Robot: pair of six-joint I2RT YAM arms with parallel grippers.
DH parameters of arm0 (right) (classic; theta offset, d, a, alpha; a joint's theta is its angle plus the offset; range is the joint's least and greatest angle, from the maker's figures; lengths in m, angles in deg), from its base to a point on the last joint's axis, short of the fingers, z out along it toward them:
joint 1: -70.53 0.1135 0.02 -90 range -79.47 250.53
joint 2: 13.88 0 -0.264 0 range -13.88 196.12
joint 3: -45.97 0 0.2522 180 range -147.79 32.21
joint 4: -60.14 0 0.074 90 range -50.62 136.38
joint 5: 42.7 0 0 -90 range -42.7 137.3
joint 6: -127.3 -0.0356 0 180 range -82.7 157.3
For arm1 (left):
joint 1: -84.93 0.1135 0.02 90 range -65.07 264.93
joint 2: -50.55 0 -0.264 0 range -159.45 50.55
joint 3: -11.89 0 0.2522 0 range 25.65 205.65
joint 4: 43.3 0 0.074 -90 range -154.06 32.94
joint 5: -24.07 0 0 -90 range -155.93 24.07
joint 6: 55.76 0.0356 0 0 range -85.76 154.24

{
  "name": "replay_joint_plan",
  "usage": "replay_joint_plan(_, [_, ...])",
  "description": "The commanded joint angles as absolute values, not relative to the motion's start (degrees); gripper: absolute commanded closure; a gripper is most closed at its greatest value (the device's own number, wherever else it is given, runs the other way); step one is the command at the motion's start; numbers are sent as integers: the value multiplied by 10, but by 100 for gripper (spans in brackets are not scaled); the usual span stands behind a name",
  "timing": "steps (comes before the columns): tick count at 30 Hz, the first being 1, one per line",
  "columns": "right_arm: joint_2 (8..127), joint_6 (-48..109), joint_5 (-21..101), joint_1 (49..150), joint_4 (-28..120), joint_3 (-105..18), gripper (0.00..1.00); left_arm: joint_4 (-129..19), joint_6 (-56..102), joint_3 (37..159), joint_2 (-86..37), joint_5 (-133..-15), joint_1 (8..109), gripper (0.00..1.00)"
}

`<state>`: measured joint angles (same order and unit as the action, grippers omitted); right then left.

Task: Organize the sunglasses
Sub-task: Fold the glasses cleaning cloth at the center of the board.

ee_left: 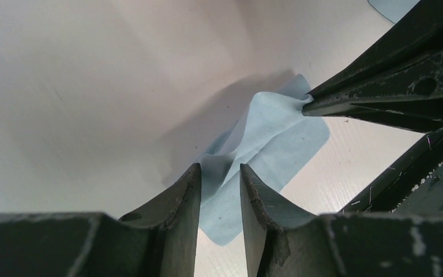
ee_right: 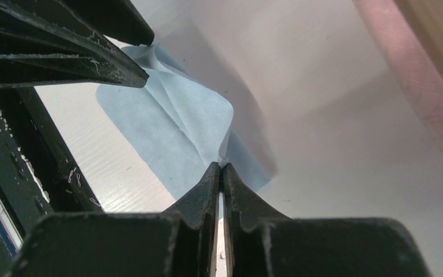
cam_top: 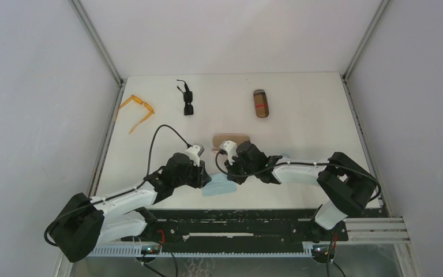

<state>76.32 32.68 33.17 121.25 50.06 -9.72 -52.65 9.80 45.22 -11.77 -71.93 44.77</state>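
The orange-framed sunglasses [cam_top: 136, 109] lie open at the far left of the table. The small black sunglasses [cam_top: 187, 101] lie beside them to the right. Both pairs are far from both grippers. My right gripper [ee_right: 221, 167] is shut, pinching an edge of a light-blue cloth [ee_right: 173, 127] and lifting it into a ridge. My left gripper [ee_left: 219, 170] is open by a narrow gap, and a raised fold of the same cloth [ee_left: 265, 138] stands between its fingertips. In the top view the two grippers meet over this cloth [cam_top: 218, 186] near the front middle.
A brown case [cam_top: 261, 103] lies at the back right of centre. A pink case [cam_top: 231, 140] lies just beyond the grippers and shows as a pink edge [ee_right: 415, 86] in the right wrist view. A second blue cloth [ee_left: 392, 7] peeks out under the right arm.
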Motion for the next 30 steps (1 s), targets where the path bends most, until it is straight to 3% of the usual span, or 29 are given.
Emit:
replay_joint_plan(1, [753, 335, 324, 1225, 488, -96, 95, -507, 86, 434, -94, -732, 446, 64])
replay_joint_plan(11, [728, 327, 362, 1247, 434, -86, 74, -521, 59, 398, -39, -739, 445, 64])
replay_joint_plan(23, [634, 279, 475, 1244, 418, -65, 59, -606, -15, 375, 134, -658, 446, 62])
replay_joint_plan(30, [671, 166, 490, 1232, 449, -79, 46, -605, -39, 404, 62, -622, 453, 50])
